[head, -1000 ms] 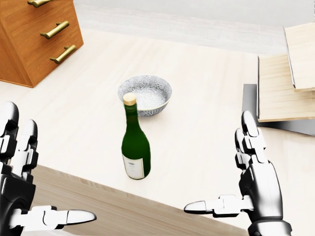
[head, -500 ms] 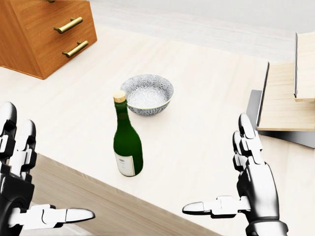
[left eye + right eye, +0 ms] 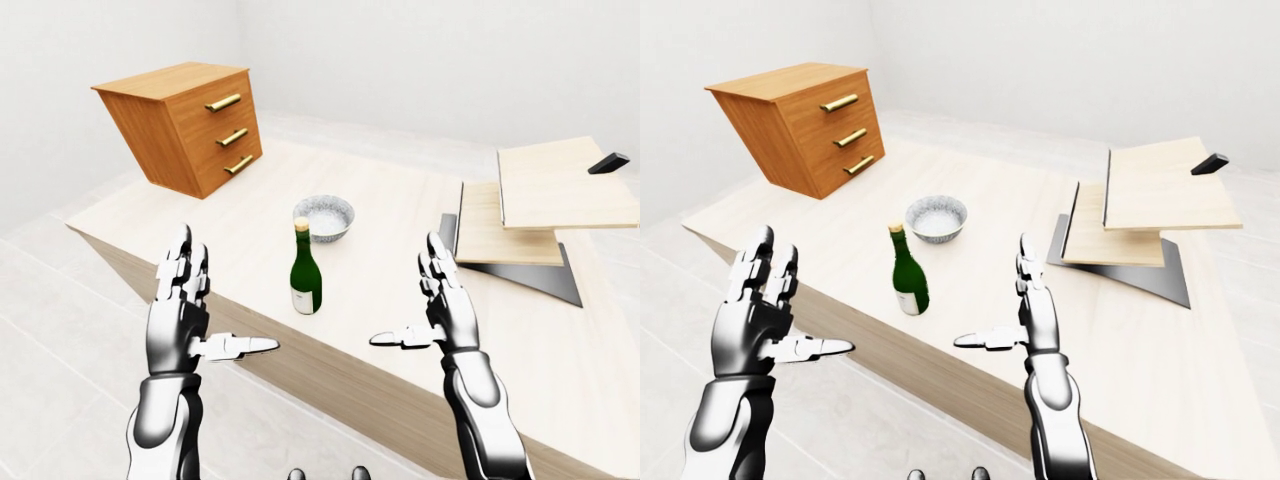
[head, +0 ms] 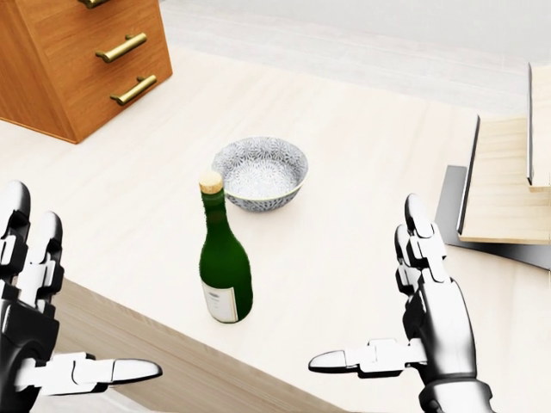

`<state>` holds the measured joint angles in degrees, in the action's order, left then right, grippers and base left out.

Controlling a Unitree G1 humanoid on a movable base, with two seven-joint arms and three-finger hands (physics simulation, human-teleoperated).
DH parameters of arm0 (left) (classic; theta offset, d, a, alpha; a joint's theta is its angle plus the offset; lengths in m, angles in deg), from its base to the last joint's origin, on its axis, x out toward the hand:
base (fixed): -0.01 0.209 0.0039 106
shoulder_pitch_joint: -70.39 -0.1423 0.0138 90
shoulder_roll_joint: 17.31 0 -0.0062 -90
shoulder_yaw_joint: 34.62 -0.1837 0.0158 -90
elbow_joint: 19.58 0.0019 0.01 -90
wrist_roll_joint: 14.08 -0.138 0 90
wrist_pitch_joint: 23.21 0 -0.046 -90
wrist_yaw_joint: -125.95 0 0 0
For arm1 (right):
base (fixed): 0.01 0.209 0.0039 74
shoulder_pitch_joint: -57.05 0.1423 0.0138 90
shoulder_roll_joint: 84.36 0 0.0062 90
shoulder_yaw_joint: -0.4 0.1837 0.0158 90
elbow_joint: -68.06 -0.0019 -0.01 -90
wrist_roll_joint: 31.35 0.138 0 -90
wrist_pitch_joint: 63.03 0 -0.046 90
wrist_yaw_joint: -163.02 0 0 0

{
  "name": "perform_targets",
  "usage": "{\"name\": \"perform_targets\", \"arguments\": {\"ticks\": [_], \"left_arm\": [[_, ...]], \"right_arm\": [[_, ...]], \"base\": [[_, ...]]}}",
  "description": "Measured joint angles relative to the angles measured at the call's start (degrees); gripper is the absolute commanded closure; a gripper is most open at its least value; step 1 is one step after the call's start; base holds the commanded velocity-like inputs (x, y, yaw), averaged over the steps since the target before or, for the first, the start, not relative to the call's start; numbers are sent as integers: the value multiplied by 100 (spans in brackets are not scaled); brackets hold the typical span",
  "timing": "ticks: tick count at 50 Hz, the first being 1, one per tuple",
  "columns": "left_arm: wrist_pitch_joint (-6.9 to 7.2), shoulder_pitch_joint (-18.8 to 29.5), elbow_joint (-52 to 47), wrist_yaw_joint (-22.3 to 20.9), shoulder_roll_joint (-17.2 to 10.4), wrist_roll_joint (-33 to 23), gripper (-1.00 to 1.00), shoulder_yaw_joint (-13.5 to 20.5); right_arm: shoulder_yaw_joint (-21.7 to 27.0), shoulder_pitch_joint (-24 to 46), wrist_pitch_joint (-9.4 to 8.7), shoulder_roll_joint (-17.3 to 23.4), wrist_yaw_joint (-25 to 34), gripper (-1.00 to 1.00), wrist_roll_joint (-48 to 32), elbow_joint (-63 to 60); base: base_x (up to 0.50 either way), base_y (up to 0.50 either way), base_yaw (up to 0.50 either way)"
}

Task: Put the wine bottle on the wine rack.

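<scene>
wine bottle (image 4: 225,267) upright; eye views alone show whole wine rack (image 3: 540,210).

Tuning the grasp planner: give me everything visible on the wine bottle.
The wine bottle is dark green glass by the look of it, with a tan cork or cap on a slim neck and a pale label low on the body. It stands upright on the light wooden table, near the table's lower edge in the head view, just below the patterned bowl and apart from it. Nothing but the table touches it: the left hand and right hand are open on either side, clear of it.
</scene>
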<state>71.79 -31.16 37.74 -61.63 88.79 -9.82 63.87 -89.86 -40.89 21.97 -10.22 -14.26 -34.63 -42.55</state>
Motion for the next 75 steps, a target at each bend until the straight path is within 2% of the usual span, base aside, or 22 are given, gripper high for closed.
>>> {"name": "perform_targets", "arguments": {"ticks": [10,32,43,51,75], "left_arm": [[0,48,-8,-18,-3,34,-100,47],[0,-14,-8,-106,6,116,-100,156],[0,-48,-25,-146,21,152,-100,224],[0,-68,-81,-181,51,164,-100,240],[0,-173,-140,-284,66,144,-100,300]], "right_arm": [[-86,68,0,2,-23,-100,-54,37],[-183,132,0,-11,-71,-100,-91,68],[-220,144,0,-31,-98,-100,-31,7],[-243,166,0,-2,-103,-100,-20,19],[-321,243,0,-26,-115,-100,-105,187]], "base": [[40,20,0],[6,9,0],[0,0,0],[42,-19,0],[0,0,0]]}}
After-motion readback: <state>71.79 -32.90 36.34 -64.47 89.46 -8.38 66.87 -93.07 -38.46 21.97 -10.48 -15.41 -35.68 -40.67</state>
